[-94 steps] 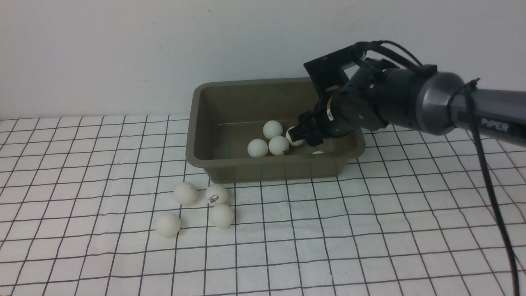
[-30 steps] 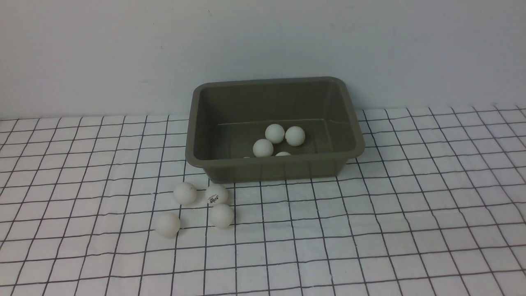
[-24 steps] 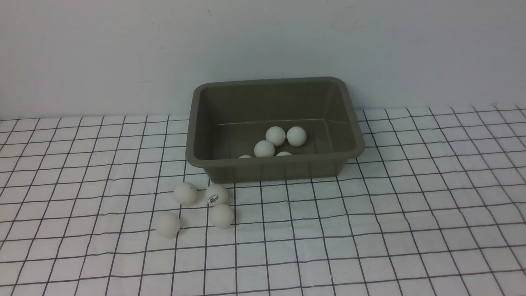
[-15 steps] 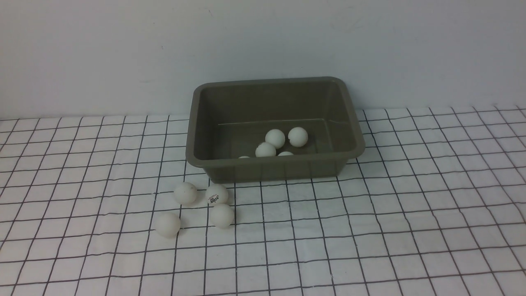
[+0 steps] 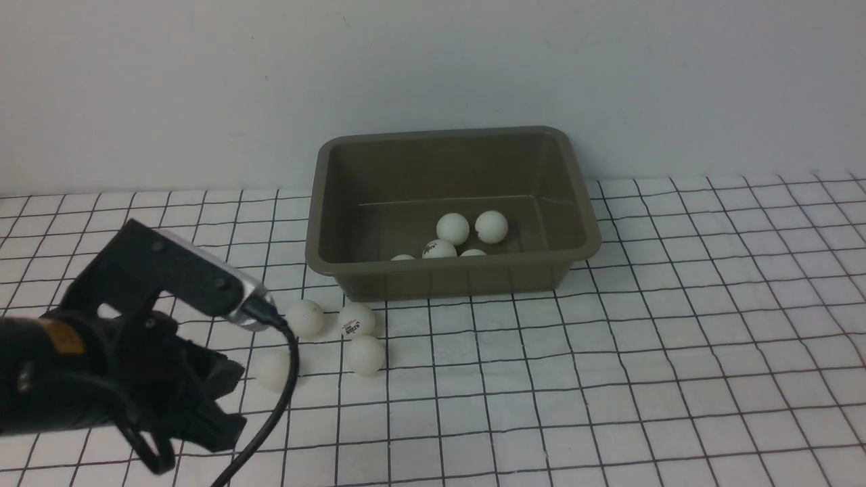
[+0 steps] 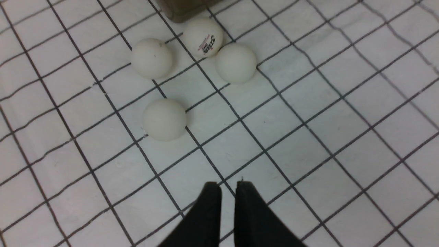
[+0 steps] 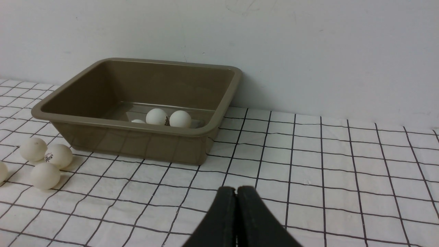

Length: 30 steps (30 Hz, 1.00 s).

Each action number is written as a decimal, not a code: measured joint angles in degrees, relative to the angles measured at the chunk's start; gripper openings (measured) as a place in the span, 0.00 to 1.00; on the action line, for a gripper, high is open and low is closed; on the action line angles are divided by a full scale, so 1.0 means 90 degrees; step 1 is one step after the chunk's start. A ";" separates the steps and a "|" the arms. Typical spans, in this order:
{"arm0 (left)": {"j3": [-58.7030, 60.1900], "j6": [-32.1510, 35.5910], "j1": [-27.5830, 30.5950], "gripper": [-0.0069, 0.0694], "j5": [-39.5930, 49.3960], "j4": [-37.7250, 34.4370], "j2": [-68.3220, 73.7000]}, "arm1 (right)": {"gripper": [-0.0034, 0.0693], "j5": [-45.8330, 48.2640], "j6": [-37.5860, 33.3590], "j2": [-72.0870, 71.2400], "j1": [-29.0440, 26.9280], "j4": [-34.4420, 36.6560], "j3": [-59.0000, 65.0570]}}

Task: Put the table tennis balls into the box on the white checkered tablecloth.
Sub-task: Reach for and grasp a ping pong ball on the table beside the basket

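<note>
From the front, the left arm (image 5: pixel 128 352) leans low over the checked cloth (image 5: pixel 609 379). Its cable (image 5: pixel 287 379) half covers one of four loose balls (image 5: pixel 356 318) just before the box (image 5: pixel 446 279). More balls (image 5: pixel 452 228) lie inside, some only partly seen.

At the left wrist, the left gripper (image 6: pixel 224 192) is barely parted and empty. That narrow, it could knock the nearest ball (image 6: pixel 164 119) rolling.

At the right wrist, the right gripper (image 7: pixel 236 195) is pinched together, empty.
</note>
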 joint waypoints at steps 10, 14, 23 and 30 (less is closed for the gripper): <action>-0.0994 0.0247 0.0000 0.76 -0.0180 -0.0057 0.1692 | 0.02 0.0000 0.0089 0.0000 0.0000 0.0000 0.0000; -0.1161 0.0146 0.0000 0.84 -0.0181 -0.0057 0.2120 | 0.02 0.0000 0.0089 0.0000 0.0000 0.0000 0.0000; -0.1383 0.0038 0.0000 0.86 -0.0186 0.0058 0.3147 | 0.02 0.0000 0.0089 0.0000 0.0000 0.0000 0.0000; -0.1565 -0.0676 0.0152 0.86 -0.0363 0.0947 0.3436 | 0.02 -0.0007 0.0089 0.0000 0.0000 0.0000 0.0000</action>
